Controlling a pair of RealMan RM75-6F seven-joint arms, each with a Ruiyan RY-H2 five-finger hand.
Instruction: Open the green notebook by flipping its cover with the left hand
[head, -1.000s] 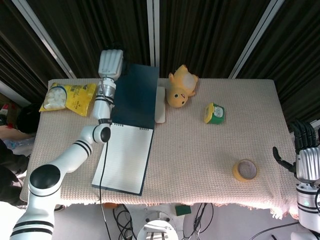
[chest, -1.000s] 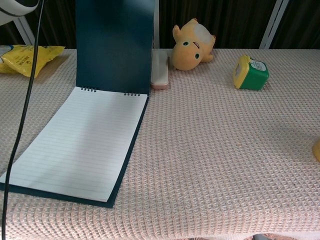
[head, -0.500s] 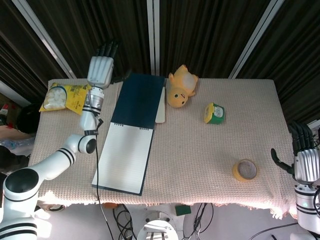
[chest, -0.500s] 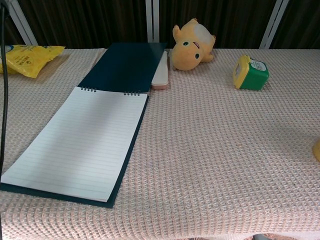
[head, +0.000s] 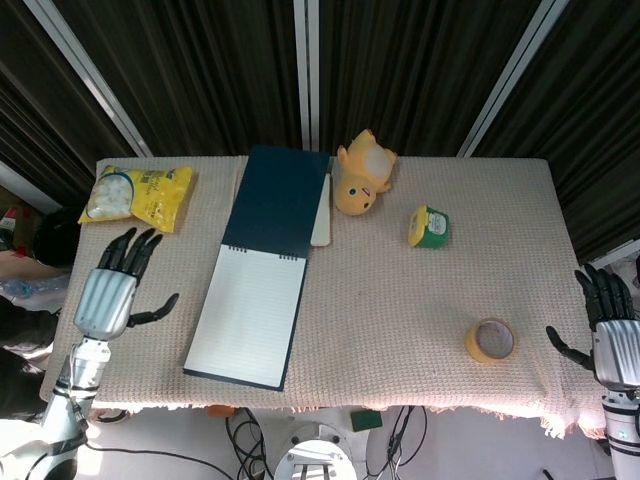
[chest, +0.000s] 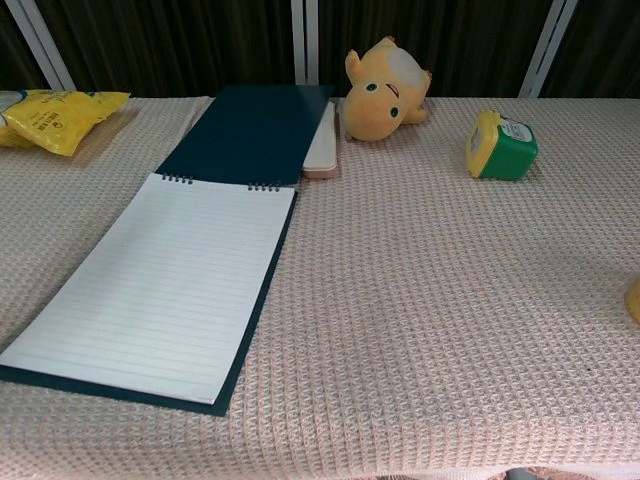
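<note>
The green notebook (head: 262, 268) (chest: 190, 260) lies open on the table. Its dark cover (head: 277, 202) (chest: 255, 133) is flipped flat away from me, and the lined white page (head: 248, 315) (chest: 160, 295) faces up. My left hand (head: 108, 293) hovers at the table's left edge, fingers spread, holding nothing, well clear of the notebook. My right hand (head: 610, 335) hangs off the table's right side, fingers apart and empty. Neither hand shows in the chest view.
A yellow snack bag (head: 140, 195) (chest: 55, 115) lies at the back left. A pale flat case (head: 321, 210) (chest: 322, 145) sits beside the cover, next to a yellow plush toy (head: 362, 175) (chest: 385, 92). A green-yellow container (head: 429, 226) (chest: 502, 145) and a tape roll (head: 489, 340) sit to the right.
The cover went from standing upright to lying flat on the table. My left hand let it go and drew back from the far edge to the near left side.
</note>
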